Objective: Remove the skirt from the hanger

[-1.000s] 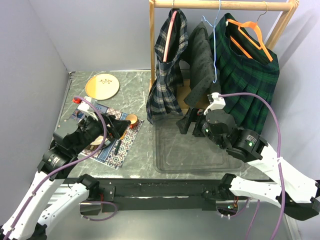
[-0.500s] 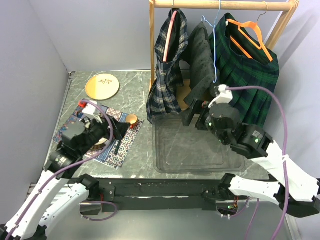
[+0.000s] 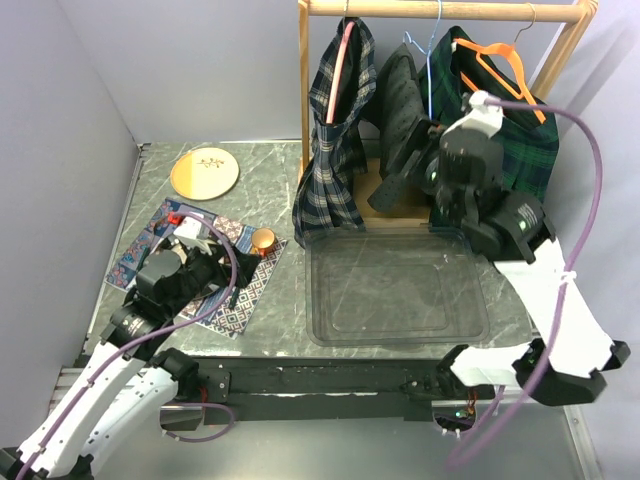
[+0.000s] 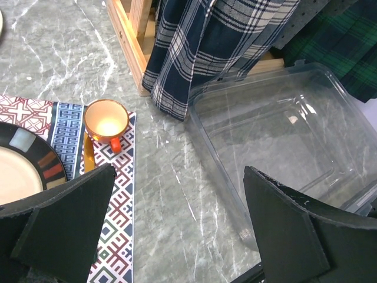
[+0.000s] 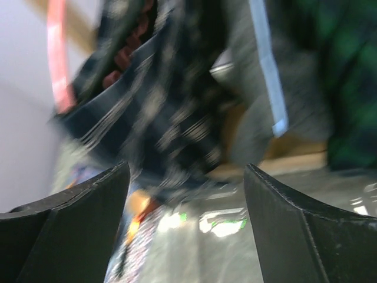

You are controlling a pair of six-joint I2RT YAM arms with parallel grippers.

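– At the back of the counter (image 3: 270, 170), on the wooden rail (image 3: 440, 10), where does the skirt hang?

– Three garments hang there. A plaid skirt (image 3: 330, 150) is on a pink hanger (image 3: 345, 60) at the left. A grey dotted garment (image 3: 400, 100) is on a blue hanger (image 3: 430, 90) in the middle. A green tartan skirt (image 3: 500, 170) is on an orange hanger (image 3: 500, 70) at the right. None is off its hanger yet.

– Which one is the robot after?

– Probably the grey or the green one. The right pincer (image 3: 395, 190) is raised to the rack, near the grey garment's lower part. Its wrist view, though blurred, shows the grey and green cloth beyond the fingers (image 5: 88, 200).

– Is it gripping anything?

– No. Its jaws stand wide apart with nothing between them. The left pincer (image 4: 179, 177) is released too, and sits low over the patterned placemat (image 3: 235, 295), well apart from the rack.

– So which step is this?

– It looks like the approach, with no grasp made. The next move calls for reaching the skirt's waistband near the hanger and clenching on cloth alone. The skirt must then be drawn off without dragging the hanger from the rail. The clear tray (image 3: 395, 290) below the rack looks a likely place to drop it.
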